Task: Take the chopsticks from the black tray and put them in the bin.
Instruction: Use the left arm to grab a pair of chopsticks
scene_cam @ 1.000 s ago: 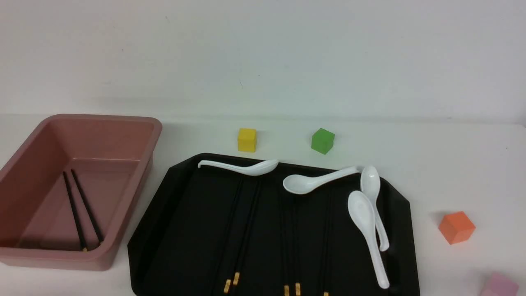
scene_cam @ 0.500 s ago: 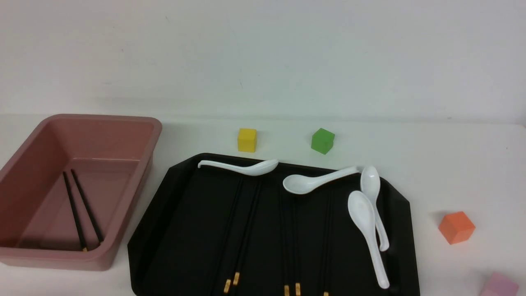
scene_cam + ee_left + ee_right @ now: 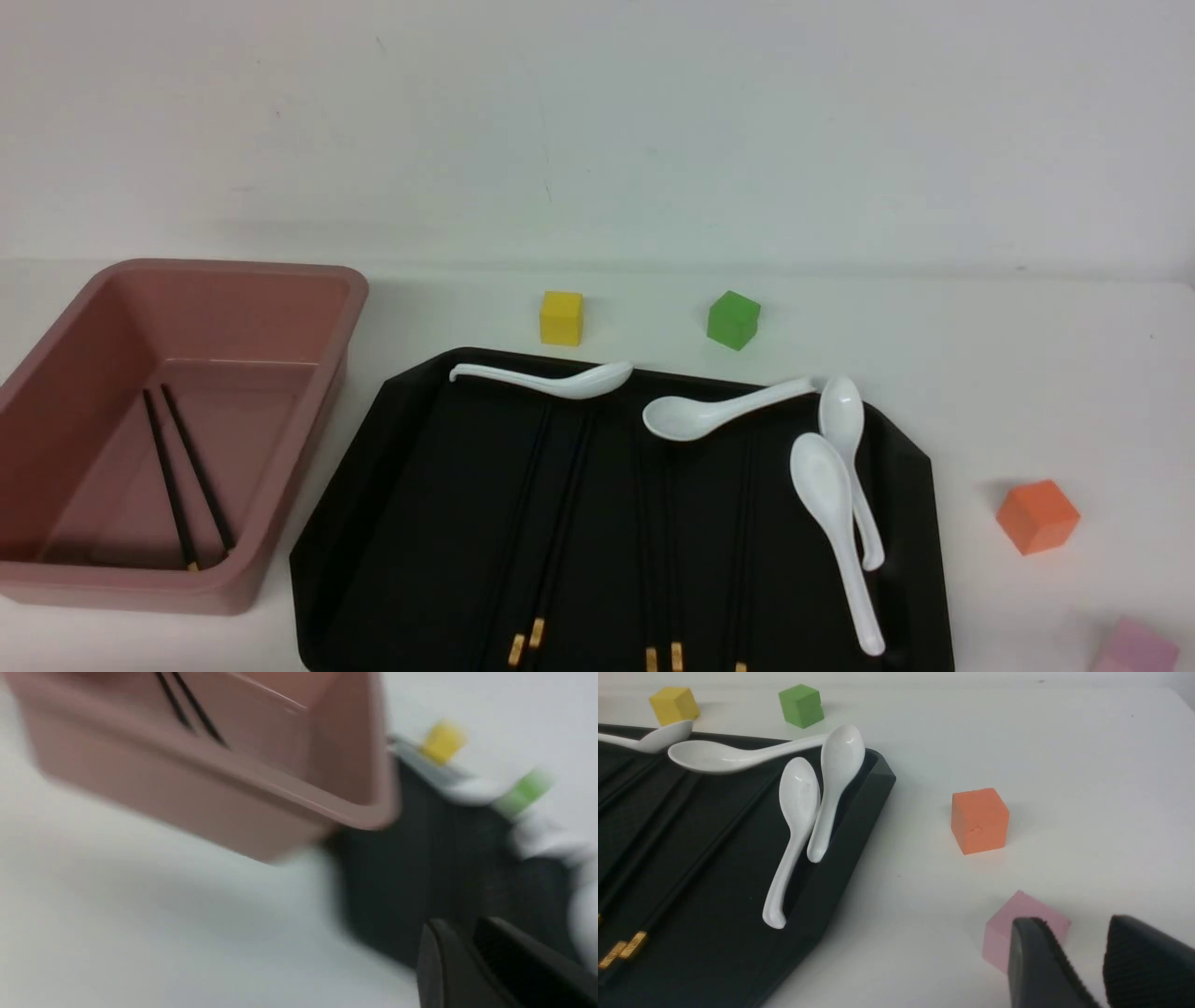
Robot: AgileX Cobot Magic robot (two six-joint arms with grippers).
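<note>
The black tray [image 3: 345, 504] lies at the centre front with several black chopsticks [image 3: 551, 523] lengthwise on it, their gold bands toward me. The pink bin [image 3: 308, 280] stands to its left with two chopsticks [image 3: 182, 476] inside. Neither gripper shows in the front view. In the blurred left wrist view my left gripper [image 3: 460, 921] hangs narrowly open and empty just short of the tray's [image 3: 420, 858] near left corner, beside the bin [image 3: 280, 788]. In the right wrist view my right gripper [image 3: 1072, 919] is open and empty over the table, right of the tray [image 3: 850, 826].
Several white spoons [image 3: 831, 504] lie across the tray's far and right parts. A yellow block [image 3: 561, 317] and a green block [image 3: 733, 320] stand behind the tray. An orange block [image 3: 1036, 515] and a pink block [image 3: 1022, 919] stand to its right, the pink one just beyond my right fingertips.
</note>
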